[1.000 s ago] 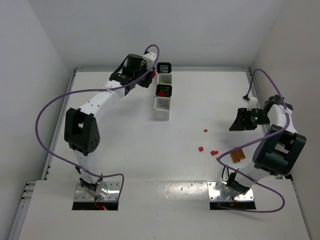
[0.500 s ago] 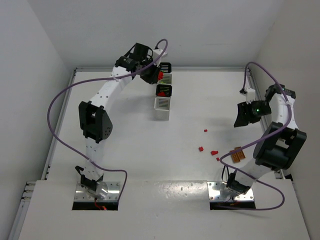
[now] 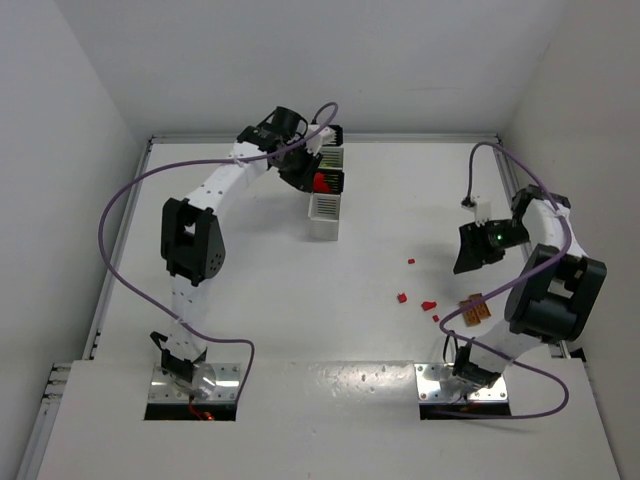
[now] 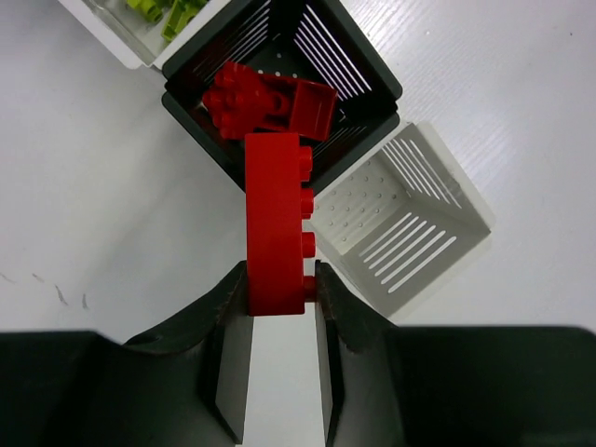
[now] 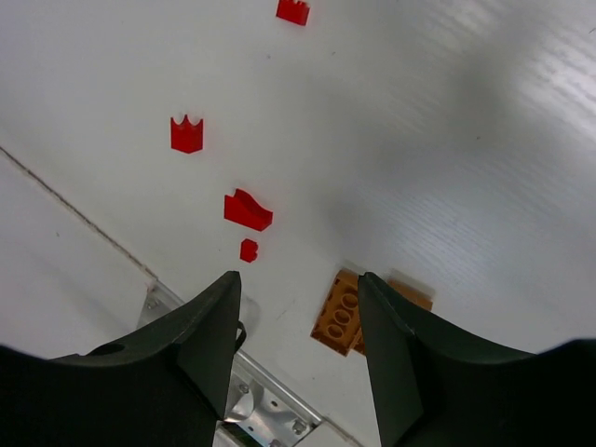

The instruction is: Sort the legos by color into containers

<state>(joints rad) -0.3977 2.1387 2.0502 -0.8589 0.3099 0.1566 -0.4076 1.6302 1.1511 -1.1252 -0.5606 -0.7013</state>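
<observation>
From above, the left gripper [image 3: 318,180] is up at 12 o'clock over the row of bins. It is pinching a red brick [image 3: 321,183] at the black bin [image 3: 338,177], the third one from the far end. The right gripper [image 3: 468,252] hangs at 3 o'clock. Loose red bits [image 3: 428,305] and orange plates [image 3: 475,311] lie on the table near 5 o'clock.

From the left wrist, the jaws are narrow and tight on the brick's near end. The brick's far tip just reaches the black bin's [image 4: 368,70] near corner. Red bricks [image 4: 270,102] already lie inside it. I think the arm should go a bit more toward 12 o'clock, over the middle, and then let go. If not, the brick may hit the rim and fall outside. The white bin [image 4: 410,223] at 4 o'clock has nothing in it. Another white one [image 4: 112,42] at 11 o'clock holds green bits [image 4: 154,9].

From the right wrist, the jaws are wide with nothing between them. The red bits [image 5: 248,209] and orange plates [image 5: 346,315] wait below.
</observation>
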